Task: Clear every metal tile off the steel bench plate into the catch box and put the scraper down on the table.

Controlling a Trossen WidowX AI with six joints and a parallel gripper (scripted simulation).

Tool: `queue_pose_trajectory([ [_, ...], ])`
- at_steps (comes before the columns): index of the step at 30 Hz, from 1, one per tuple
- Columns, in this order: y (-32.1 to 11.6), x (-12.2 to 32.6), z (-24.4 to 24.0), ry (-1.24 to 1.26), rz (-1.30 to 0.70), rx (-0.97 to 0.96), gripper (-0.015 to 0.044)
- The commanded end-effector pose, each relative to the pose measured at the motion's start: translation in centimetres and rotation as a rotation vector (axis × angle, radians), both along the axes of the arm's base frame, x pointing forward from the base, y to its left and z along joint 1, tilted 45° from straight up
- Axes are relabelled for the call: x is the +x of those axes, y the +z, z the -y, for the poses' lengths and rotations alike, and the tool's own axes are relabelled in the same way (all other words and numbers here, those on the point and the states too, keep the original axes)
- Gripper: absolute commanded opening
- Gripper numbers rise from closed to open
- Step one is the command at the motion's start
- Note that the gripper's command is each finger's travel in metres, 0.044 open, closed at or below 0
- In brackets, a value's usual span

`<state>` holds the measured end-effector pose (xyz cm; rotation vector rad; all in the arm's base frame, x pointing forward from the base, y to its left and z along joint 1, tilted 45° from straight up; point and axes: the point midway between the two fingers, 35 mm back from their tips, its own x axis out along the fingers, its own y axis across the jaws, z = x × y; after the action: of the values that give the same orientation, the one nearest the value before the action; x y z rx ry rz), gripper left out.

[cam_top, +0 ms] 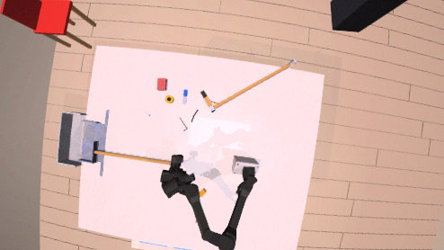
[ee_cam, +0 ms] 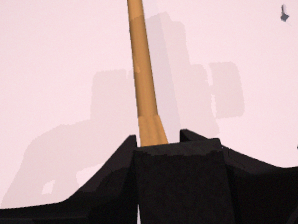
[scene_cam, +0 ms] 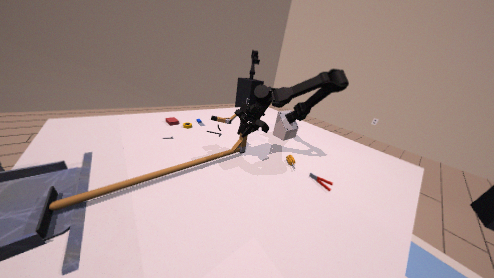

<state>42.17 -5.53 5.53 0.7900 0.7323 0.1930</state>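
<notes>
My gripper is shut on the near end of the long scraper's wooden handle. The handle slopes down leftward from the gripper, and the scraper's dark blade stands across the bluish steel bench plate, between its side rails. The catch box is at the plate's far left end, its inside dark in the top view. I can make out no separate metal tiles on the visible plate; the surface beside the blade is partly hidden.
A flat bar crosses the plate's near end. Behind lie a red block, a yellow ring, a blue-capped item and another long-handled tool. Red-handled pliers and a yellow-handled tool lie near the arm.
</notes>
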Motion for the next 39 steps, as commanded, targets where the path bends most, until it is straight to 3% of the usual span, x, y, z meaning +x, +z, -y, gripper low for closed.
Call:
queue_pose_trajectory([
  [1, 0.0, -0.5, 0.0, 0.001, 0.004, -0.002, 0.0000],
  [39, -0.3, -4.1, -0.9, -0.002, 0.004, -0.003, 0.0000],
])
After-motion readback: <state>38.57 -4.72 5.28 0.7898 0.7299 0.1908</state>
